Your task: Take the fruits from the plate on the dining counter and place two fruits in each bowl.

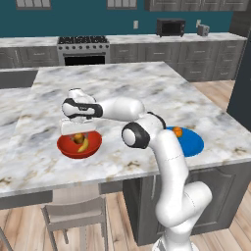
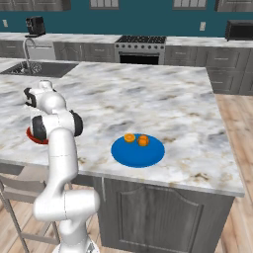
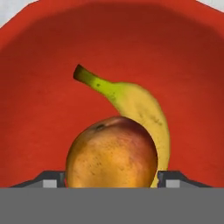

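Jaws (image 3: 112,181) flank brownish-orange fruit (image 3: 112,153)

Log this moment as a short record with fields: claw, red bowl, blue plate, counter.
claw: over the red bowl, fingertips either side of the brownish-orange fruit; grip or release cannot be told
red bowl: holds the banana and the brownish-orange fruit, which touch
blue plate: two round orange fruits side by side near its far edge
counter: marble dining counter carries both bowl and plate
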